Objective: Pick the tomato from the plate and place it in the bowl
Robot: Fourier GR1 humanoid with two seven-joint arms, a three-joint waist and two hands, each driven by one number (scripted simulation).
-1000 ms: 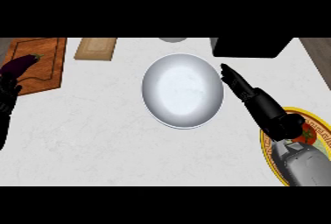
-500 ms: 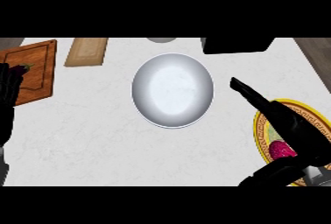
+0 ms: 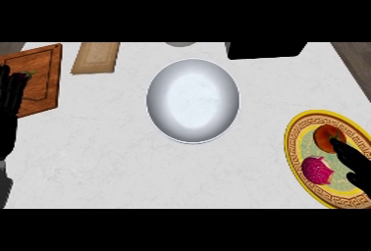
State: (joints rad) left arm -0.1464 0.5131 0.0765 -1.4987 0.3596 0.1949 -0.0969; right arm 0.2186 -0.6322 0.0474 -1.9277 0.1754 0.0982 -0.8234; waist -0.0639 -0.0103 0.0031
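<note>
The red tomato [image 3: 329, 137] lies on the yellow patterned plate [image 3: 297, 148] at the right edge of the counter. Beside it on the same plate sits a magenta knobbly item [image 3: 317, 169]. My right hand [image 3: 354, 162] comes in from the lower right with straight fingers, its fingertip touching the tomato's near side. The white bowl [image 3: 193, 101] stands in the middle of the counter with nothing in it. At the left edge my left hand [image 3: 9, 96] rests open, fingers up.
A dark wooden board [image 3: 39, 78] lies at the far left, partly behind my left hand. A lighter wooden board [image 3: 95, 57] sits at the back left. A black box [image 3: 266, 49] and a grey round object [image 3: 179, 44] stand along the back edge.
My right hand has drawn back toward the lower right and now reaches the tomato on the plate. The hand has moved aside, showing more of the plate.
</note>
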